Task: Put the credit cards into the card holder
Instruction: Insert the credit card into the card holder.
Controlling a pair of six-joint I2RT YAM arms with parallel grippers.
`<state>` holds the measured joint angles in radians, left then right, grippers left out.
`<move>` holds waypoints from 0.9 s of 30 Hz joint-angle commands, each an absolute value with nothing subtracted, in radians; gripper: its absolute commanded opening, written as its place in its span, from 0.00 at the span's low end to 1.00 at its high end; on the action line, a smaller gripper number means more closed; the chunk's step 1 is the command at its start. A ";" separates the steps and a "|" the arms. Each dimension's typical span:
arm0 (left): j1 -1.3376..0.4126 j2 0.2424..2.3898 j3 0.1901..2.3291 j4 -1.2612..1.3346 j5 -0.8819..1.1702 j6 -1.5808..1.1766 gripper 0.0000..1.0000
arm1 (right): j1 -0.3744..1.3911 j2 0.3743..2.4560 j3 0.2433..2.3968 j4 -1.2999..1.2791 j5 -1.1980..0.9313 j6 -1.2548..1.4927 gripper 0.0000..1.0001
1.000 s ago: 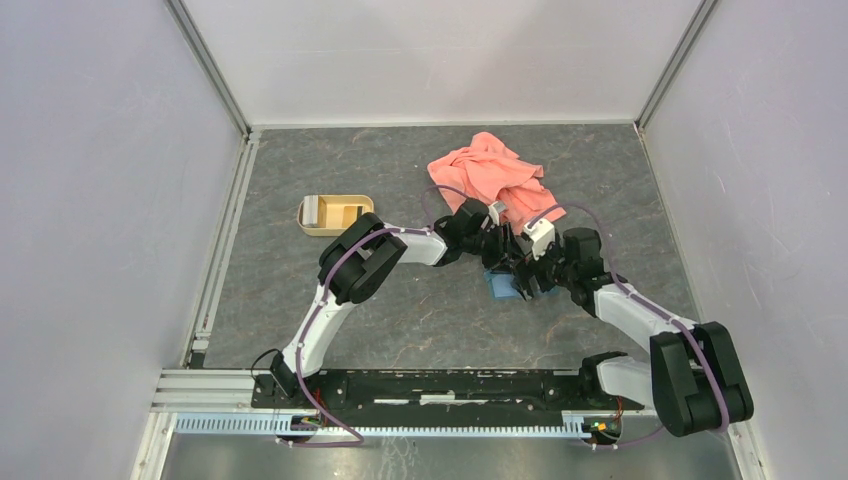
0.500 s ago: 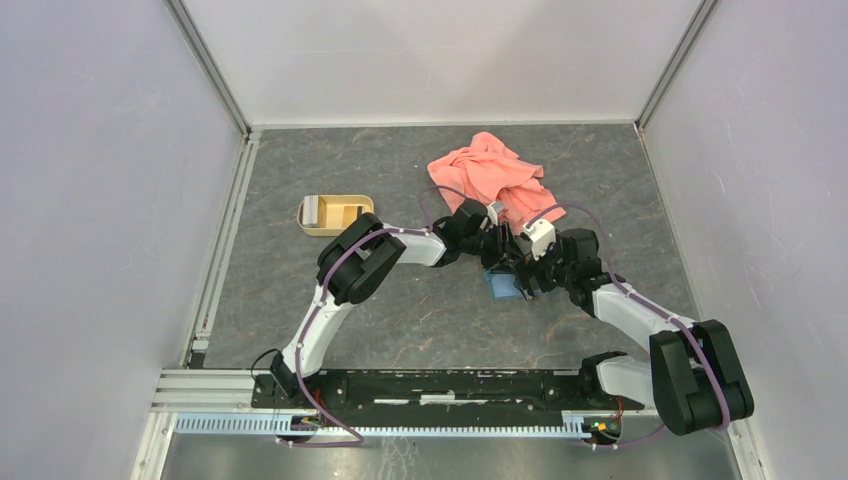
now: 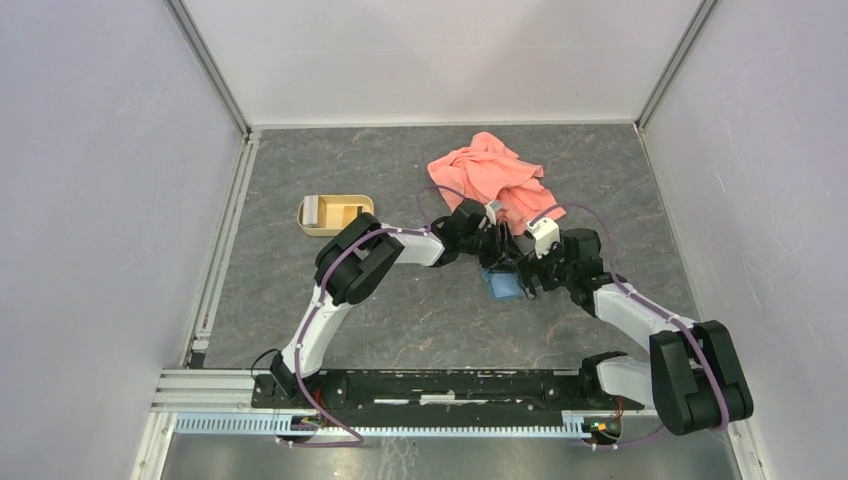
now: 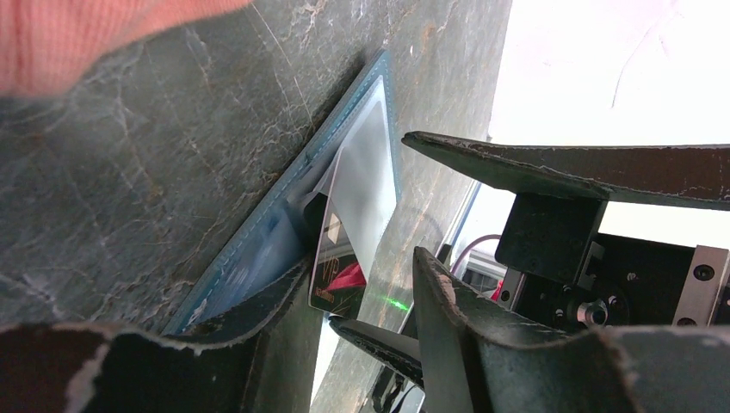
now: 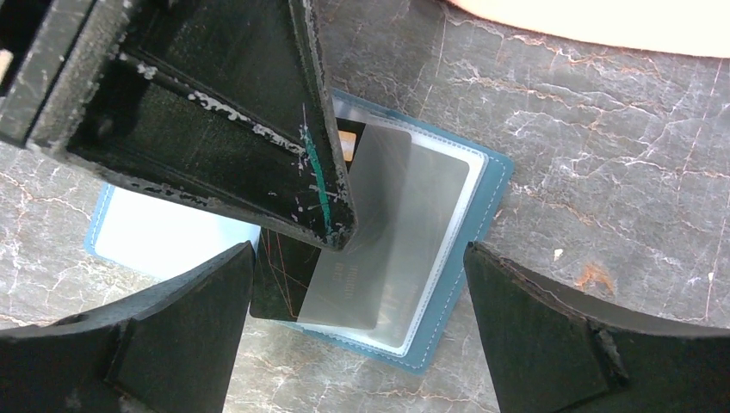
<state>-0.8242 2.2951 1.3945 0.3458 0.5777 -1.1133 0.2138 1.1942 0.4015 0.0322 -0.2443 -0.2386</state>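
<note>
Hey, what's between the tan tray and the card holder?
The left arm spans that stretch, from beside the tray to the card holder; nothing else shows there in the top view.

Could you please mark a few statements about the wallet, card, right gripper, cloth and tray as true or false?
1. The wallet lies open on the table. True.
2. A grey card lies on the wallet. True.
3. The right gripper is shut on the card. False: its fingers are spread wide, one on either side of the card.
4. The cloth covers the wallet. False: it lies farther back, apart from the wallet.
5. In the top view the tray is right of the wallet. False: it is to the left.
</note>
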 commanded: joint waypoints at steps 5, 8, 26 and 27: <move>-0.809 2.302 1.364 0.253 0.534 -1.090 0.51 | 0.206 1.217 0.442 0.119 -0.265 -0.167 0.98; -0.808 2.306 1.359 0.263 0.534 -1.096 0.51 | 0.207 1.237 0.448 0.147 -0.278 -0.137 0.98; -0.796 2.251 1.327 0.289 0.510 -1.108 0.54 | 0.194 1.242 0.426 0.165 -0.148 -0.110 0.98; -0.796 2.251 1.327 0.290 0.512 -1.109 0.55 | 0.191 1.242 0.426 0.165 -0.149 -0.106 0.98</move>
<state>-0.8127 2.2700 1.3586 0.3649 0.5667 -1.1149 0.2104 1.2495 0.4110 0.1265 -0.1894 -0.1261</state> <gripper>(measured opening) 0.536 0.979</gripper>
